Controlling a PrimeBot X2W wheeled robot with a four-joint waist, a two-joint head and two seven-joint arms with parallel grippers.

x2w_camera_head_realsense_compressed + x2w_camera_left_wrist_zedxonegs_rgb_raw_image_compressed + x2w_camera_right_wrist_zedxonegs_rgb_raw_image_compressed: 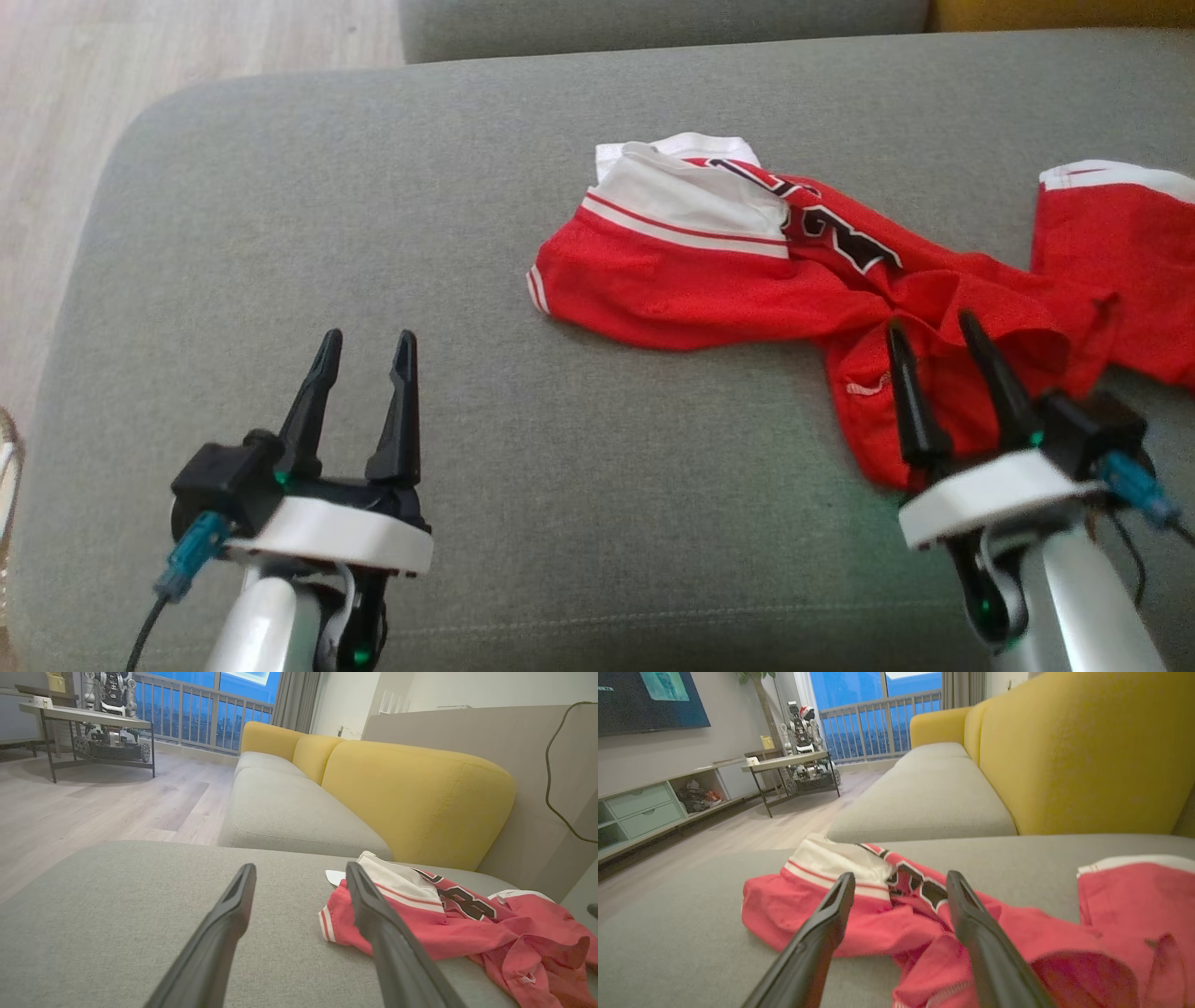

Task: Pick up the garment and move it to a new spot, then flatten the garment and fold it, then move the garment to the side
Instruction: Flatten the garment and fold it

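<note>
garment (747, 289): red, white bands; black lettering creased, unreadable; centre-right on grey cushion (373, 233); long axis left-right | left pincer (369, 338): spread, lower left | right pincer (931, 322): spread, over garment

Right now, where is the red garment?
The red garment lies crumpled on the grey cushion, right of centre in the head view, by the right gripper.

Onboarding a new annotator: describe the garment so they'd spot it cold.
Start from the wide grey seat cushion beside the yellow backrest. On its right half in the head view, just ahead of the right gripper, lies the crumpled garment. It is bright red with white trim and black lettering, against plain grey upholstery.
</note>
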